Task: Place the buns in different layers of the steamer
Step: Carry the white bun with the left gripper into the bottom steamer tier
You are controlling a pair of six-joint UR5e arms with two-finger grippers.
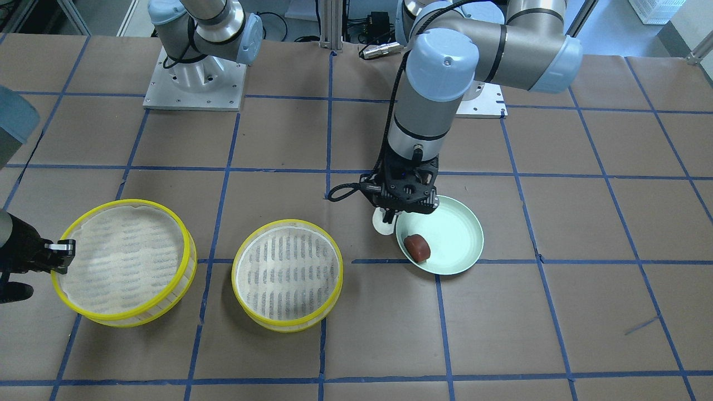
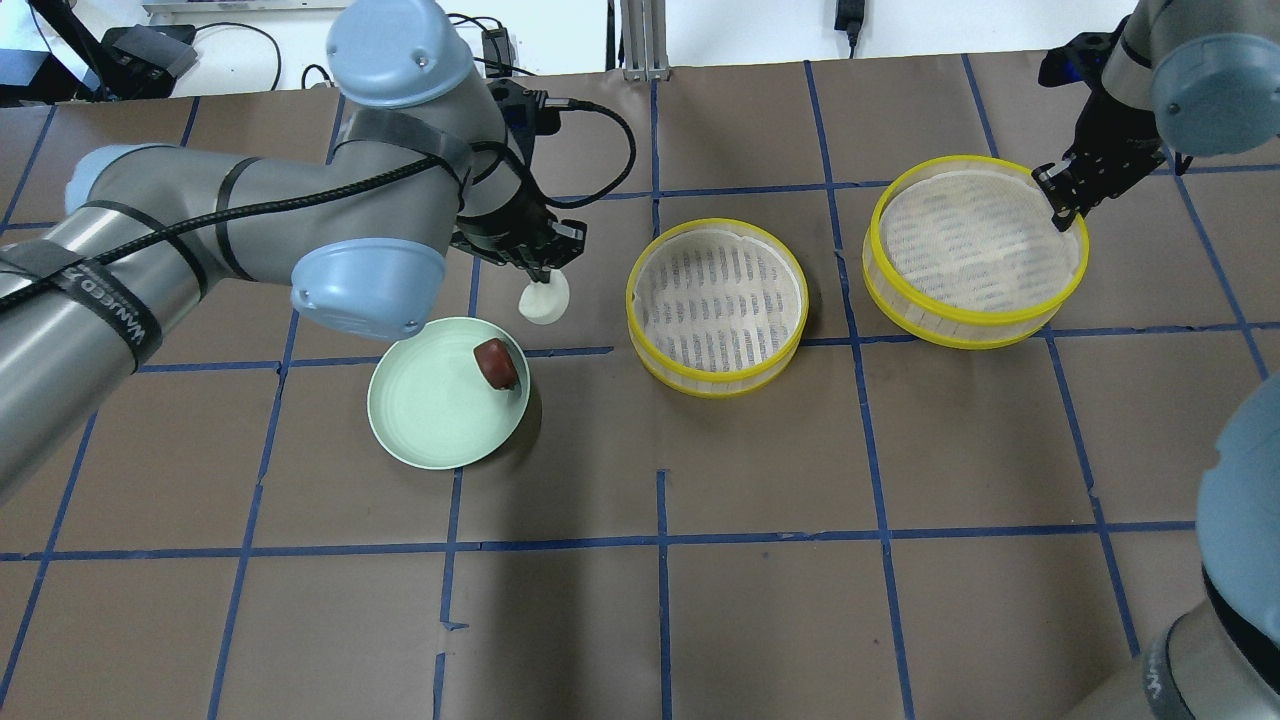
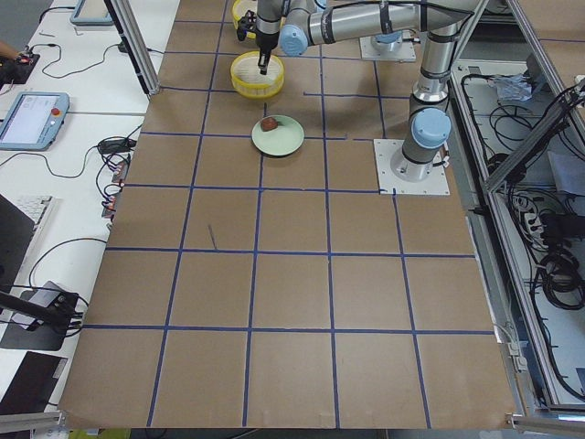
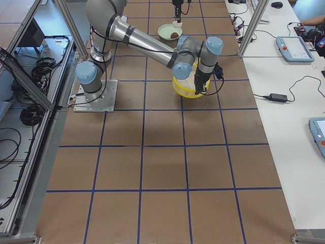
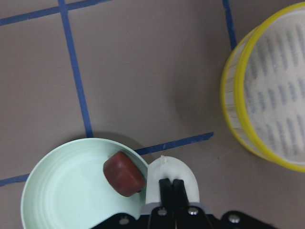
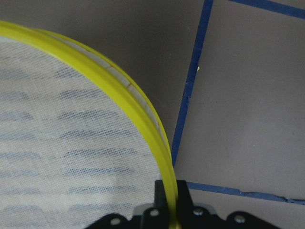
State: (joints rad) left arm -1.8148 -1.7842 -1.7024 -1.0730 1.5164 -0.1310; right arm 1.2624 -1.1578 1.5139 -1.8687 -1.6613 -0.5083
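My left gripper (image 2: 537, 268) is shut on the white bun (image 2: 543, 300) and holds it just past the rim of the pale green plate (image 2: 420, 430). The wrist view shows the fingers pinching the bun (image 5: 167, 169). The reddish-brown bun (image 2: 495, 362) lies on the plate near that edge. The two yellow-rimmed steamer layers stand apart, side by side and empty: one in the middle (image 2: 716, 384), one at the right (image 2: 970, 330). My right gripper (image 2: 1060, 205) is shut on the right layer's yellow rim (image 6: 143, 112), and that layer looks slightly tilted.
The table is brown paper with a blue tape grid. The arm bases (image 1: 195, 83) stand at the robot's side. The middle layer (image 1: 287, 326) lies between the plate (image 1: 462, 250) and the held layer (image 1: 128, 318).
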